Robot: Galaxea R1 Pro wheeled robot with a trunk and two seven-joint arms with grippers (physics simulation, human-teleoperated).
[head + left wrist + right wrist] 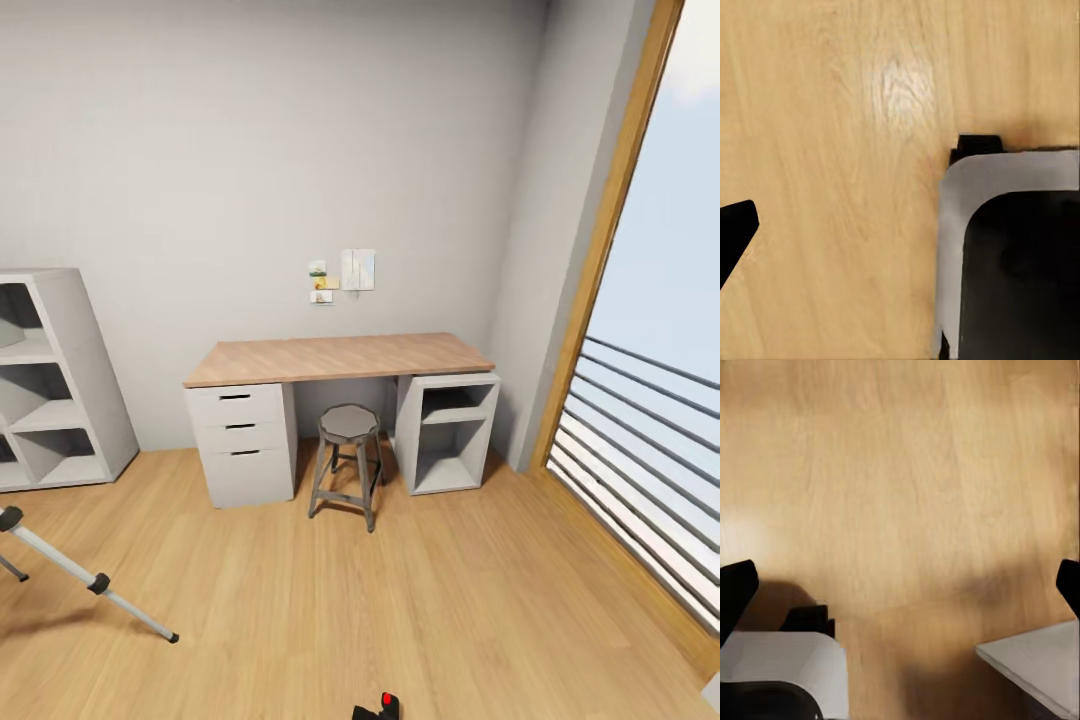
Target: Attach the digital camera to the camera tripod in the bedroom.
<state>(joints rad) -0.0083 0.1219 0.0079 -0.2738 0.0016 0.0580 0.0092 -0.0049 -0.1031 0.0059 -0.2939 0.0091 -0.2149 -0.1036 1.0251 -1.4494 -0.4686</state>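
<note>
Head view: thin silver tripod leg (70,565), octagonal stool (347,458).

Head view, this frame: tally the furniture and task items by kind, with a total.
desk: 1
stool: 1
cube shelf: 1
camera tripod, partly in frame: 1
digital camera, at the bottom edge: 1
Total: 5

No text, label, brand, number or sign can be read anywhere. The small papers (340,275) pinned to the pale wall above the desk are too small and blurred to show any writing; one shows only patches of yellow and green. The digital camera (380,706) at the lower edge of the head view shows a red button but no legible marking.
</note>
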